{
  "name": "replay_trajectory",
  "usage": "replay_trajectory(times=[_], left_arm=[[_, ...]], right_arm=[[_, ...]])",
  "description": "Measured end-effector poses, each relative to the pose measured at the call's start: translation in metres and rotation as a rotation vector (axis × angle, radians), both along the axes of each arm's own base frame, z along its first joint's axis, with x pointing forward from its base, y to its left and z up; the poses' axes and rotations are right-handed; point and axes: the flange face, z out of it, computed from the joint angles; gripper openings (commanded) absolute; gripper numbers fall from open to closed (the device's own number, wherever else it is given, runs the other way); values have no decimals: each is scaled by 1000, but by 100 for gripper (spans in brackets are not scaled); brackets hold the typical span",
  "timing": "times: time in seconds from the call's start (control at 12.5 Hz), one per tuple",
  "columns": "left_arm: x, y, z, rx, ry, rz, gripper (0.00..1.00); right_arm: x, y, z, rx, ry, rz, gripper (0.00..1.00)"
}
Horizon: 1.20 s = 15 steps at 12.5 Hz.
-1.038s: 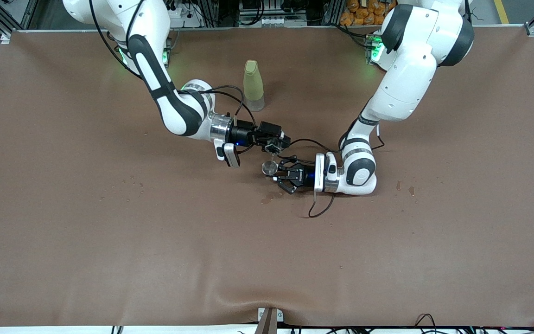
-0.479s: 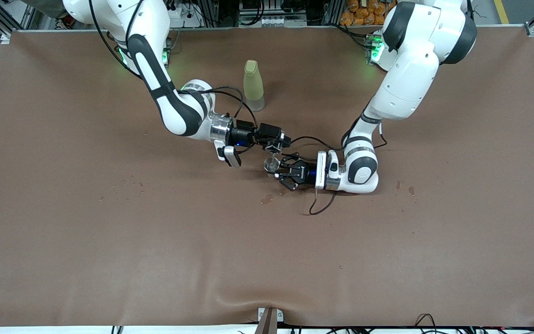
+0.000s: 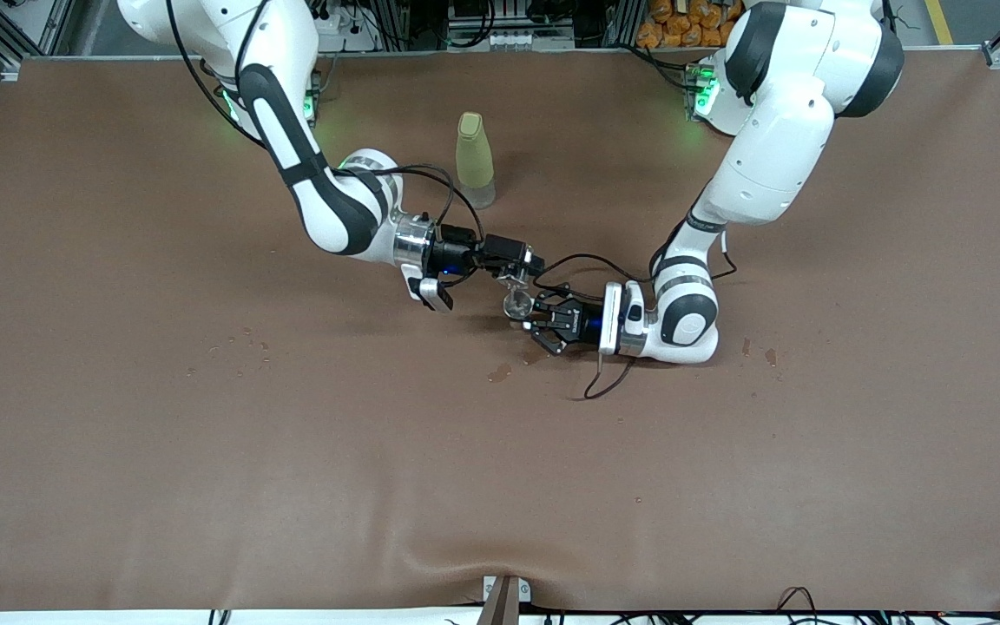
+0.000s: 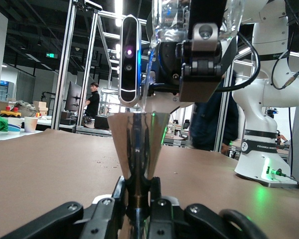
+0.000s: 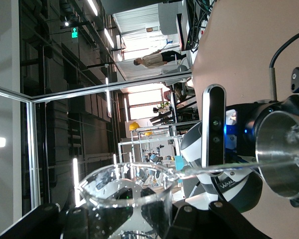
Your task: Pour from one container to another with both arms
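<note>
My right gripper (image 3: 515,271) is shut on the tiny clear glass cup (image 5: 124,196), which is tipped over with its lip pointing at the jigger. A thin stream (image 5: 224,169) runs from the lip into the round mouth of the silvery metal jigger (image 5: 283,155). Low over the middle of the table, my left gripper (image 3: 536,318) is shut on the jigger (image 3: 516,304) at its narrow waist and keeps it upright. In the left wrist view the jigger's cone (image 4: 138,142) rises from between the fingers (image 4: 108,209), with the right gripper and the cup (image 4: 199,30) right above it.
A tall yellow-green bottle (image 3: 474,161) stands farther from the front camera than both grippers. Wet spots lie on the brown cloth near the jigger (image 3: 500,373) and toward the left arm's end (image 3: 756,351). A black cable loop (image 3: 604,382) rests beside the left wrist.
The left gripper has carried the jigger a little toward the left arm's end and closer under the cup. The right gripper has stayed almost in place, tipping the cup.
</note>
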Motion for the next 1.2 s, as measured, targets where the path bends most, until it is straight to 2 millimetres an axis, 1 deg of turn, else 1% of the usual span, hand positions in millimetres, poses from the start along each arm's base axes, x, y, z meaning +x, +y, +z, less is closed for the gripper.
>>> replay_trajectory(times=[0.32, 0.56, 0.88, 1.04, 1.2], left_arm=[[-1, -2, 0, -2, 1, -3, 0], [-2, -4, 1, -4, 1, -6, 0], [-2, -4, 1, -4, 1, -5, 0], [-1, -3, 2, -4, 0, -4, 0], [-1, -3, 2, -4, -1, -3, 0]], right_arm=[[0, 0, 0, 17, 65, 4, 0], [0, 0, 0, 39, 149, 10, 0], [3, 2, 5, 64, 207, 16, 0], [2, 3, 6, 59, 191, 28, 0], [3, 2, 7, 4, 74, 67, 0]])
